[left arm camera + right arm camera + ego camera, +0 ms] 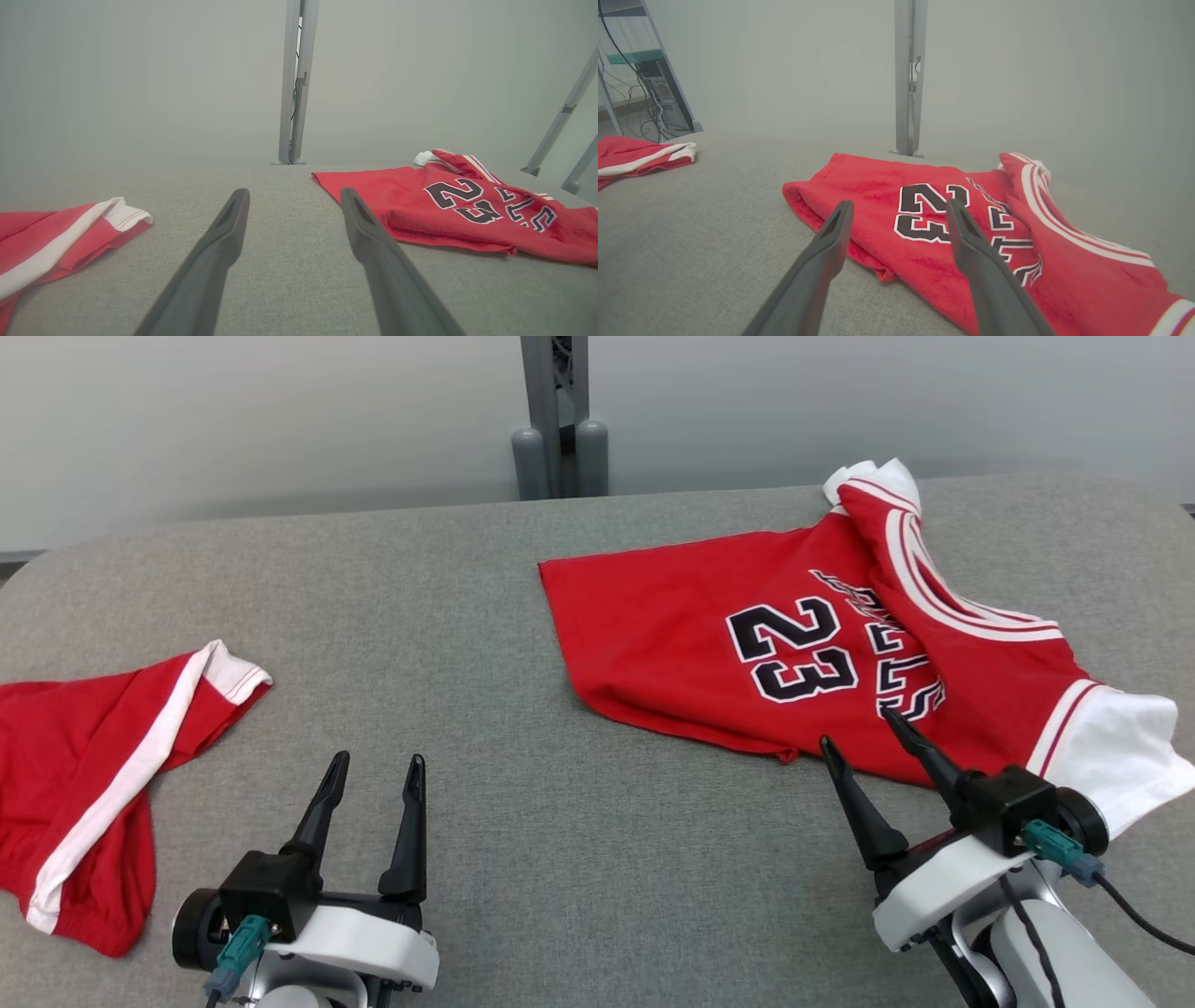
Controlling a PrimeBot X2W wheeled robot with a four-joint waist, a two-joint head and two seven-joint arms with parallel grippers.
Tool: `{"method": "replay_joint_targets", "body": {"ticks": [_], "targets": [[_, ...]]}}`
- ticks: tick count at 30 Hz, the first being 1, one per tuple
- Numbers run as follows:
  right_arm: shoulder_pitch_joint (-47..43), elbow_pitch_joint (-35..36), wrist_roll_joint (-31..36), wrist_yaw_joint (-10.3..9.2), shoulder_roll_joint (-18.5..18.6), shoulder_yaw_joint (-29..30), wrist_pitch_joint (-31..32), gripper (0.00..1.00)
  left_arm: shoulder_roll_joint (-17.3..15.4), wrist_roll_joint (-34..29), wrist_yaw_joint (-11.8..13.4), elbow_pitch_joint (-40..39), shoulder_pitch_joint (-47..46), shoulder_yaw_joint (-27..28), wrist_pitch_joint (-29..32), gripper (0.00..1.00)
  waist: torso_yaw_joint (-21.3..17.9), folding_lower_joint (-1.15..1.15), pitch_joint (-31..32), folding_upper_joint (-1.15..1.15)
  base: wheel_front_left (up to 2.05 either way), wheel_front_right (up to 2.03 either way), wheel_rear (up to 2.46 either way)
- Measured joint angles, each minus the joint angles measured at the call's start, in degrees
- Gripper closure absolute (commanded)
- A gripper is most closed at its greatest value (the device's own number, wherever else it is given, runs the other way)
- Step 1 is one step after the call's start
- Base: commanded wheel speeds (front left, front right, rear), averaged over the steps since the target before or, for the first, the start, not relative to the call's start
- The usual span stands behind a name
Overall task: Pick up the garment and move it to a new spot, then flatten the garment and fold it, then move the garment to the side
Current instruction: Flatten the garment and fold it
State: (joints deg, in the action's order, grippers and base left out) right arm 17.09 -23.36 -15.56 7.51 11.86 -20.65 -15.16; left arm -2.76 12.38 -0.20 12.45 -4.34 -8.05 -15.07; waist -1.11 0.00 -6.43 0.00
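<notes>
A red jersey (747, 644) with a black "23" and white sleeves lies rumpled on the right half of the grey table; it shows in the left wrist view (444, 205) and the right wrist view (901, 210) too. My right gripper (857, 730) hovers open at the jersey's near hem, its fingertips spread over the cloth edge (896, 207) with nothing between them. Over bare table at the lower left, my left gripper (376, 763) stands open and empty (294, 193).
Red shorts (84, 765) with a white side stripe lie at the table's left edge (56, 233) (635, 156). A grey post (558, 420) rises behind the table's far edge. Shelving with cables (649, 93) stands beyond the table.
</notes>
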Motion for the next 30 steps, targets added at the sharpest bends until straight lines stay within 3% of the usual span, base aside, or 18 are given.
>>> {"method": "replay_joint_targets", "body": {"ticks": [5, 12, 28, 30], "targets": [[3.4, -7.5, 1.0, -0.01, -0.9, -3.3, 0.0, 0.0, 0.0, -0.2, -0.3, 0.2, -1.5, -0.3, 0.0, 0.0, 2.4, 0.0, -2.3, 0.0, 0.0, 0.0, 0.0], [6.1, -16.1, -0.1, -0.01, -2.4, -3.6, 0.0, 0.0, 0.0, -0.3, -0.3, 0.6, -2.0, -0.2, 0.0, 0.0, 5.5, 0.0, -4.6, 0.0, 0.0, 0.0, 0.0], [8.6, -21.3, -3.7, -0.01, -3.3, -1.7, 0.0, 0.0, 0.0, -0.3, -0.6, -0.9, -2.9, 0.0, 0.0, 0.0, 6.1, 0.0, -6.5, 0.0, 0.0, 0.0, 0.0], [9.0, -21.7, -3.8, -0.01, -3.4, -1.7, 0.0, 0.11, 0.0, -0.3, -0.8, -0.9, -3.0, 0.0, 0.0, 0.0, 6.1, 0.0, -6.7, 0.0, 0.0, 0.0, 0.0]]}}
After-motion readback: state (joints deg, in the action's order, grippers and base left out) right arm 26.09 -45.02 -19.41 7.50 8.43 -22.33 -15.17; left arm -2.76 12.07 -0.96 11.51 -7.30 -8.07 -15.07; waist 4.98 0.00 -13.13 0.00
